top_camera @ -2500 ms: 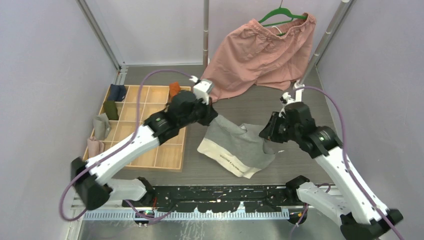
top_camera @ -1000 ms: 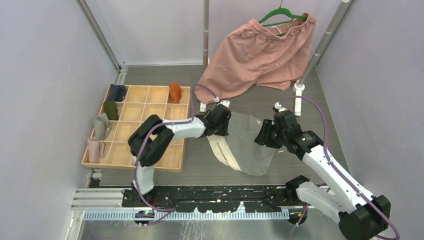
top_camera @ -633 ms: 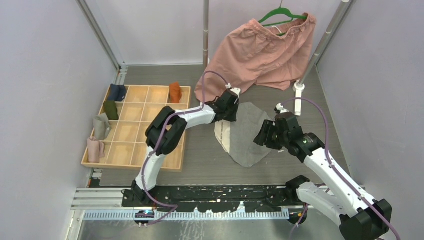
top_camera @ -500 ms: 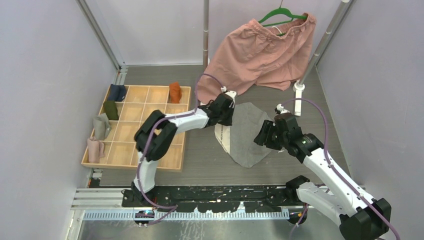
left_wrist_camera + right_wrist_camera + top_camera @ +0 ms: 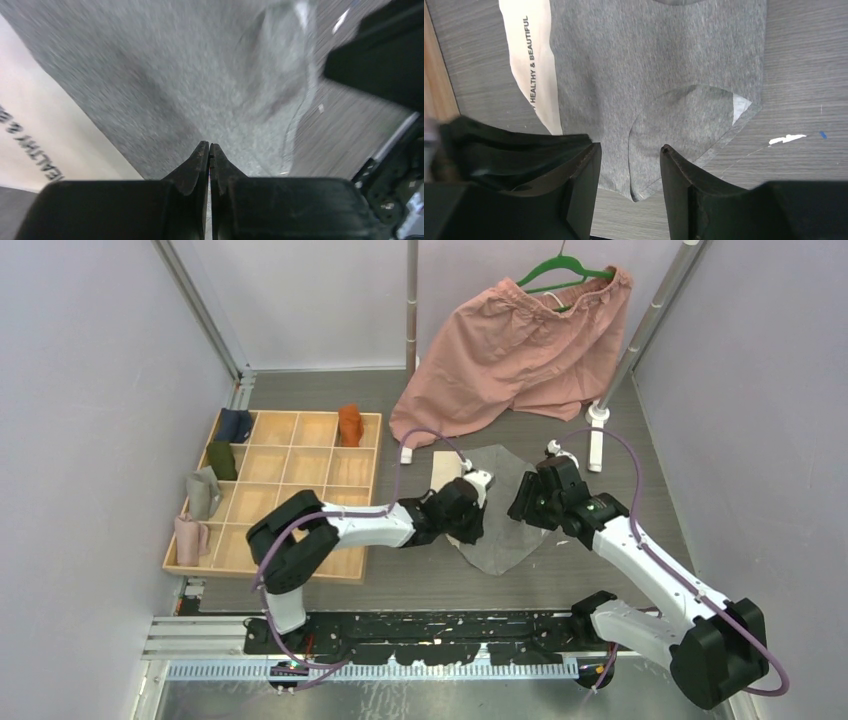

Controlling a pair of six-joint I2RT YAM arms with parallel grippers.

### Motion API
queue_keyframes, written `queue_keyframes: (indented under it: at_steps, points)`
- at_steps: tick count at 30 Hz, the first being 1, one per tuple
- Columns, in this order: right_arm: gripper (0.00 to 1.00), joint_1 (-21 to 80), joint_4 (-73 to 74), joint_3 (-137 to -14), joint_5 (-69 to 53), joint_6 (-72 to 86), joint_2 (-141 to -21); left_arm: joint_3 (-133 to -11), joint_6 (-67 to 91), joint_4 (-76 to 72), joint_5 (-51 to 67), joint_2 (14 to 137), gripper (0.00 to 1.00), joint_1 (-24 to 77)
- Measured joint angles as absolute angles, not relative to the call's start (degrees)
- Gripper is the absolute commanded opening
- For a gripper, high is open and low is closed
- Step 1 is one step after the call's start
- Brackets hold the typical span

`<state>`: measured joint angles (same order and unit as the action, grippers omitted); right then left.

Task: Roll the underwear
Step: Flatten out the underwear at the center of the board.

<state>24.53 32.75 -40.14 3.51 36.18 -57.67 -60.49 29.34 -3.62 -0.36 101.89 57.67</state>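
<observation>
Grey underwear (image 5: 495,480) lies flat.
Cream printed waistband (image 5: 531,65) along one edge; left gripper (image 5: 209,150) closed tight over the grey cloth beside it; right gripper (image 5: 629,155) parted, empty.

Left arm (image 5: 370,525), right arm (image 5: 650,565): glossy white moulded link shells between rounded black joint housings. One thin purple cable per arm, running loose outside the shell: left cable (image 5: 435,430), right cable (image 5: 625,450). Left gripper (image 5: 209,150), right gripper (image 5: 629,150): matte black tapered plastic fingers, edges faintly scuffed
</observation>
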Motion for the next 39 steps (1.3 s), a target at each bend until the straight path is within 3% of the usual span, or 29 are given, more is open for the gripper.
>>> queue_keyframes:
  at_steps: [11, 21, 27, 39]
  points:
    - [0.60, 24.53, 31.90, -43.40, 5.58, 36.07, -59.79, -57.28, 30.22, -5.74, -1.67, 105.89, 0.05, 59.22]
    - [0.67, 24.53, 30.65, -45.10, 8.58, 34.04, -66.50, -43.31, 35.27, -5.61, -3.36, 94.13, 0.04, 62.04]
    - [0.66, 24.51, 27.27, -47.07, 5.69, 30.48, -71.72, -38.92, 38.37, 3.01, -6.90, 86.46, 0.04, 62.57]
    - [0.71, 24.23, 24.29, -62.76, -1.87, 22.28, -95.55, -40.93, 39.20, 13.47, -12.58, 84.93, 0.03, 62.26]
